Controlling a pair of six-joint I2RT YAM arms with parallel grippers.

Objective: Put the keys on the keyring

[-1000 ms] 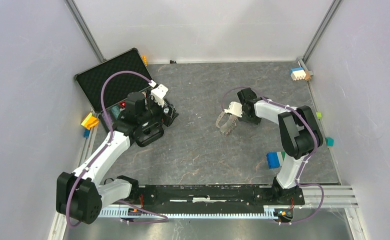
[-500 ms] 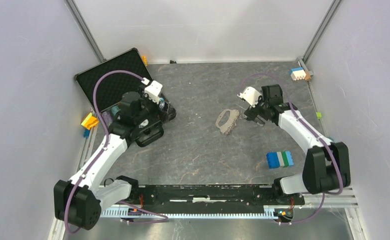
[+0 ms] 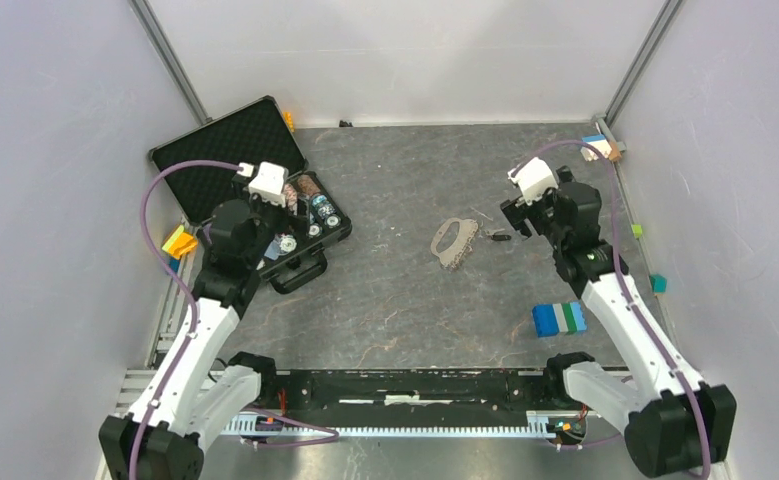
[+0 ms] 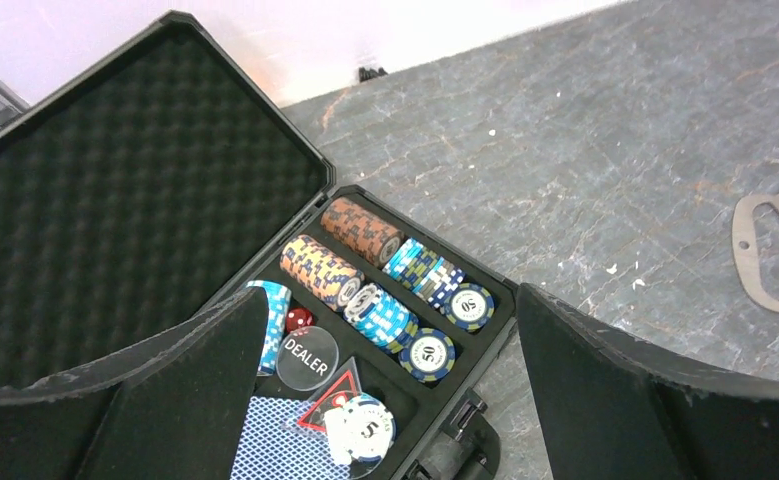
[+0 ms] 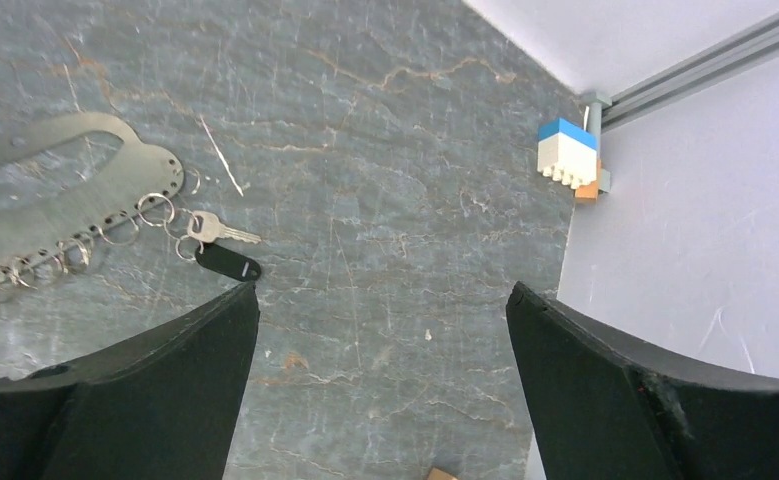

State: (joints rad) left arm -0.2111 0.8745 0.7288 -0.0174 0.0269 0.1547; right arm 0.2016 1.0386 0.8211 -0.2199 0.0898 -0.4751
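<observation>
Counter: open black case at left, task things right of centre. Left pincer over case, right pincer near key; both spread wide, empty. Keyring flat, ringed edge toward key. Key just beside that edge, flat. Risk: thin key skids from fingertips, or shove tangles loose rings, drags keyring. Key's long axis roughly left-right, blade pointing away from keyring. Already linked? Cannot tell.

An open black case holds poker chips and cards.
</observation>
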